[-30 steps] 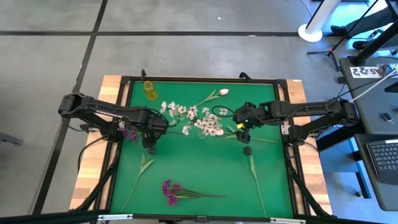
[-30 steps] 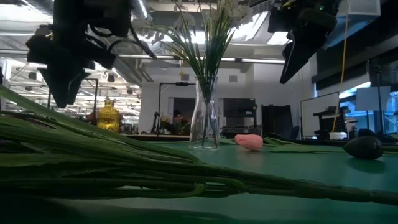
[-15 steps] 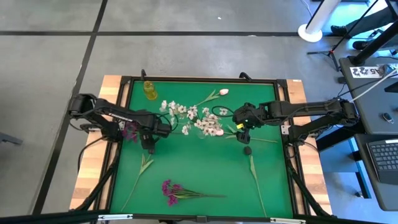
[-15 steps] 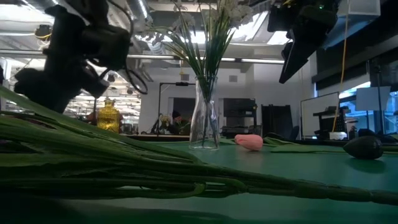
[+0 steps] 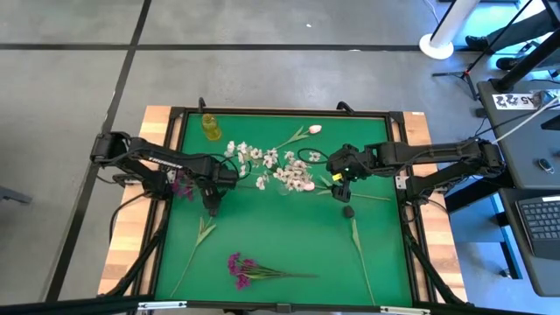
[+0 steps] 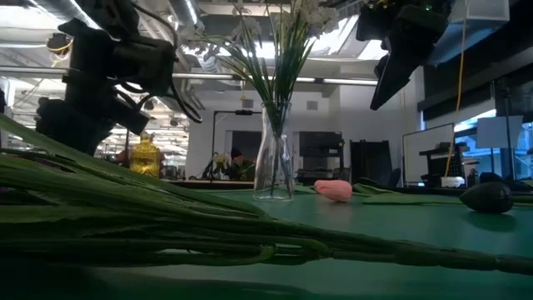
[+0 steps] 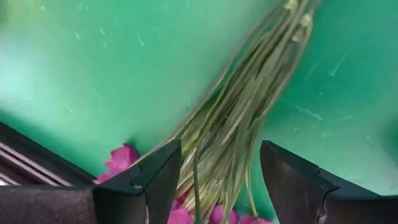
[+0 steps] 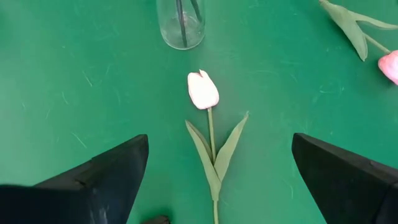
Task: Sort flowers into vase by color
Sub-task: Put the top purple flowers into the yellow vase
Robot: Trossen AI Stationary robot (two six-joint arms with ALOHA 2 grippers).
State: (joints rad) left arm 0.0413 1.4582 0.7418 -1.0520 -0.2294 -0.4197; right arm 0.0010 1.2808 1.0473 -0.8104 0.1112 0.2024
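The left gripper hangs over the left half of the green table, its fingers about half open with green stems between them. Its wrist view looks down a magenta flower bunch whose green stems run between the two dark fingers and whose magenta petals show near the fingers' base; whether the fingers touch the stems cannot be told.

The right gripper hovers just right of the clear glass vase, its fingers wide apart and empty. Below it lies a pale pink tulip — bud toward the vase, two leaves splayed from its stem.

The vase stands near the table's middle and holds white blossom sprays that fan out to the left. A second pink tulip lies near the far edge, well to the right of a small yellow bottle. A second magenta bunch lies near the front edge, with a leafy stem to its left and another leafy stem to its right. A small dark object rests on the cloth just in front of the right gripper.
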